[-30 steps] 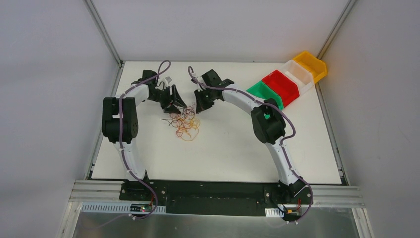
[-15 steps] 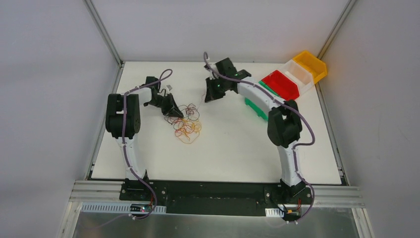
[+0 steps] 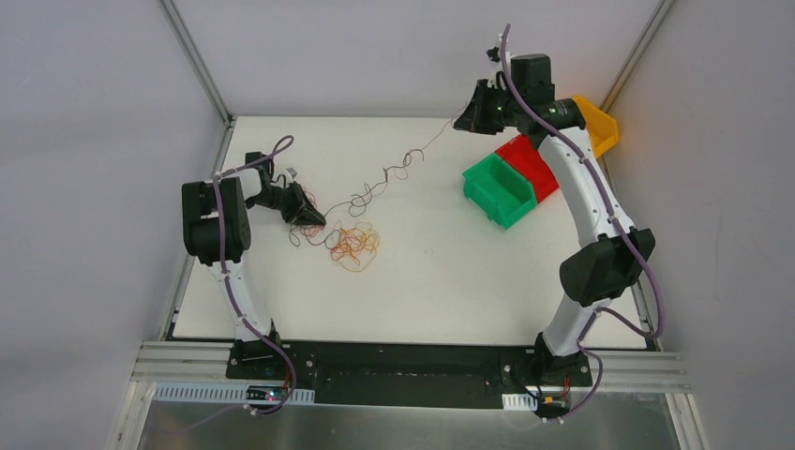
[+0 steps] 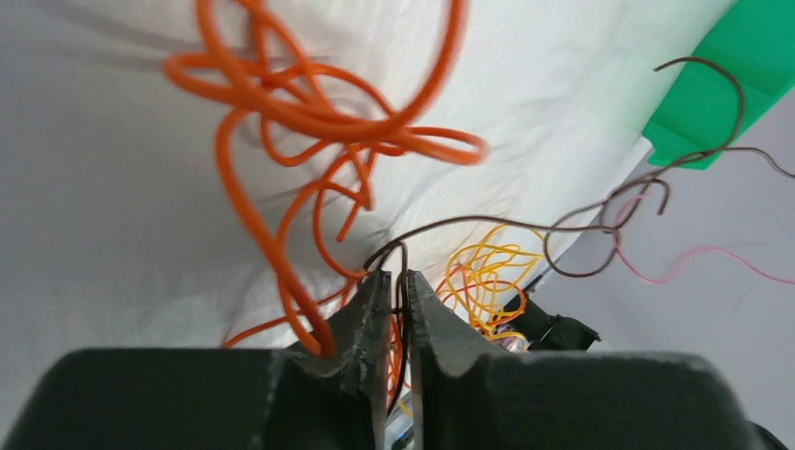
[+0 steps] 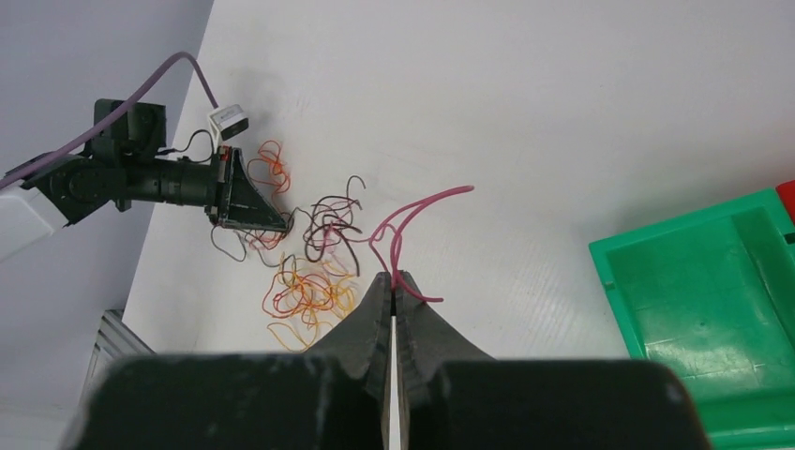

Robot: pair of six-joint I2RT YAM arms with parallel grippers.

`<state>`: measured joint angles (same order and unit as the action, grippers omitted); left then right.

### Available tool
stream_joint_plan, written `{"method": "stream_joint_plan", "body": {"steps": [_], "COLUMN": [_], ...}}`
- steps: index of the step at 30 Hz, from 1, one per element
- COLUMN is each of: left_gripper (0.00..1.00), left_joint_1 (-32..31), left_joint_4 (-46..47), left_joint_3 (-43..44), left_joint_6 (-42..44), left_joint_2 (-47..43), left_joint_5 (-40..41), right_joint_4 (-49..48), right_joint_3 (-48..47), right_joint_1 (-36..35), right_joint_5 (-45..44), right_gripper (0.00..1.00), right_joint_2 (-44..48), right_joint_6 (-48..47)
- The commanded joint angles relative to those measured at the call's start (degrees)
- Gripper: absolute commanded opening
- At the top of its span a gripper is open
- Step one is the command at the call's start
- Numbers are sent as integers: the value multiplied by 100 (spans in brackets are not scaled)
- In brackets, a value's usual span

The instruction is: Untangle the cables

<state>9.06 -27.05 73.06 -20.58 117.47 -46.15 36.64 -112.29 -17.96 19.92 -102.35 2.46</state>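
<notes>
Pinching a dark brown wire [image 4: 469, 221] at the tangle of cables [image 3: 354, 244] on the surface [image 3: 422, 281], your left gripper [image 4: 396, 277] anchors it. Your right gripper [image 5: 392, 279], clamped on a pink wire [image 5: 436, 198], holds it raised near the green bin [image 3: 492, 202].

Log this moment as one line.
left hand: shut on brown wire | right hand: shut on pink wire | tangle: on table

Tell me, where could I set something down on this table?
The widest bare patch is the near half of the table, from its near edge up to the cables. The far-left corner is free too. Crowded: around the left end effector, along the strand stretched up to the right end effector, and by the green bin.
</notes>
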Motion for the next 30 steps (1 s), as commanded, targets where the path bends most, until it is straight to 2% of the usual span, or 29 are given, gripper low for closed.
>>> {"method": "stream_joint_plan", "body": {"steps": [1, 3, 5, 6, 7, 9, 10, 15, 18, 19, 20, 21, 23, 24, 27, 30], "left_gripper": [22, 24, 12, 10, 17, 40, 47, 63, 70, 77, 84, 95, 99, 99, 99, 99], "left_joint_1": [-14, -16, -16, -10, -32, -114, -194, -826, -1186, -1282, -1358, -1403, -1472, -1527, -1737, -2019], "left_joint_4": [-126, -117, -116, -116, -116, -112, -102, 417, 1200, 1569, 2163, 3002, 4582, 4874, 4502, 4538], "left_joint_3": [481, 747, 959, 1048, 1197, 1394, 1492, 1721, 1595, 1450, 1207, 882, 218, 106, 371, 185], "left_joint_6": [483, 462, 469, 522, 618, 798, 933, 1491, 1492, 1449, 1312, 1030, 298, 32, -797, -1507], "left_joint_2": [-224, -258, -266, -268, -270, -332, -383, -609, -703, -785, -907, -1032, -1242, -1244, -1028, -1123], "left_joint_5": [-312, -419, -312, -331, -498, -785, -884, -1164, -1455, -1527, -1597, -1661, -1778, -1870, -1970, -1791], "right_joint_4": [352, 386, 412, 449, 532, 683, 745, 811, 899, 950, 1010, 1082, 1194, 1243, 1275, 1267], "right_joint_3": [-170, -195, -268, -327, -403, -491, -484, -367, -525, -609, -702, -785, -934, -971, -950, -917], "right_joint_1": [-30, -49, -54, -53, -56, -63, -81, -214, -333, -383, -443, -504, -645, -725, -960, -1145], "right_joint_5": [454, 581, 668, 723, 823, 1097, 1199, 1492, 1616, 1650, 1684, 1731, 1799, 1812, 1664, 1522], "right_gripper": [0, 0, 0, 0, 0, 0, 0, 0, 0, 0, 0, 0, 0, 0, 0, 0], "right_joint_2": [238, 255, 284, 286, 281, 254, 242, 282, 295, 292, 294, 294, 307, 328, 423, 466], "right_joint_6": [150, 162, 136, 108, 44, -41, -81, -175, -208, -205, -203, -204, -202, -206, -421, -423]}}
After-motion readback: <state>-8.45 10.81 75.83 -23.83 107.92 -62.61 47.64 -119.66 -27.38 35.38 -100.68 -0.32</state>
